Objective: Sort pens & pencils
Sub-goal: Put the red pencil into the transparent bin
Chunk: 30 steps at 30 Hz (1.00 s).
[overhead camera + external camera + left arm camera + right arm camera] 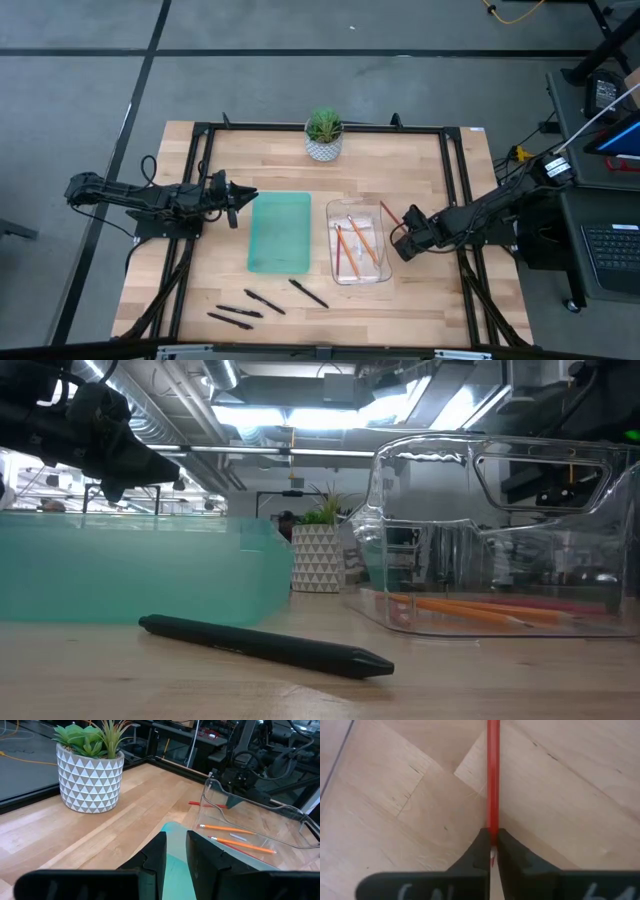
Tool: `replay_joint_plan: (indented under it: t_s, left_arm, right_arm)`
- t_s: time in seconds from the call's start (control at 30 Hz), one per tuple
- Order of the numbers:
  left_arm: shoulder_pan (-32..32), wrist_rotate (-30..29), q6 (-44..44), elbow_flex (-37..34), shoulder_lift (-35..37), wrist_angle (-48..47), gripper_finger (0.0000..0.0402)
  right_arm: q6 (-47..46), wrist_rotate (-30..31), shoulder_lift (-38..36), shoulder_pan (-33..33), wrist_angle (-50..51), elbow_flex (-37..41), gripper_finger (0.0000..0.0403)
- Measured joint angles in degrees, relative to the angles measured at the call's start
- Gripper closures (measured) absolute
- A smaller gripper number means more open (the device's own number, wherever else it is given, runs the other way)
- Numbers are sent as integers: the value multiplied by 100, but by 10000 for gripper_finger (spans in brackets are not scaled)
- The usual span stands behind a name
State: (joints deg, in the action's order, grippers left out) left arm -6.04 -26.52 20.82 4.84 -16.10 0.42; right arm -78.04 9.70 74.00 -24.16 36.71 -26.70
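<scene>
My right gripper is shut on a red pencil just right of the clear tray. Two orange pencils lie flat in that tray and also show in the left wrist view. Four black pens lie flat on the wood near the table's near edge; one fills the front of the low view. My left gripper hovers at the left edge of the teal tray, empty, with a narrow gap between its fingers. My right gripper pinches the red pencil's near end between its two fingertips. The pencil runs straight on from the fingers, along their line, toward the table's far left over the wood. Whether its far end rests on the table, I cannot tell.
A potted plant in a white patterned pot stands at the far edge, middle. A black frame runs around the tabletop. There is bare wood between the trays and the plant.
</scene>
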Motion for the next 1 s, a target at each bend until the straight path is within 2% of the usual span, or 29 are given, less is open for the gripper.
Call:
replay_joint_plan:
  t_s: [0.27,0.6,0.8,1.0]
  left_arm:
    - [0,0,0,0,-2,-2,333]
    - [1,0,-1,0,-1,-4,333]
    - [2,0,-2,0,0,-4,333]
    - [1,2,-4,0,-1,-4,333]
  right_arm:
    - [11,168,-310,-9,201,-114,392]
    - [-233,751,-872,-9,864,-309,392]
    - [-271,1465,-1327,-9,1553,-813,392]
    - [381,1841,-1657,-7,1357,-1472,392]
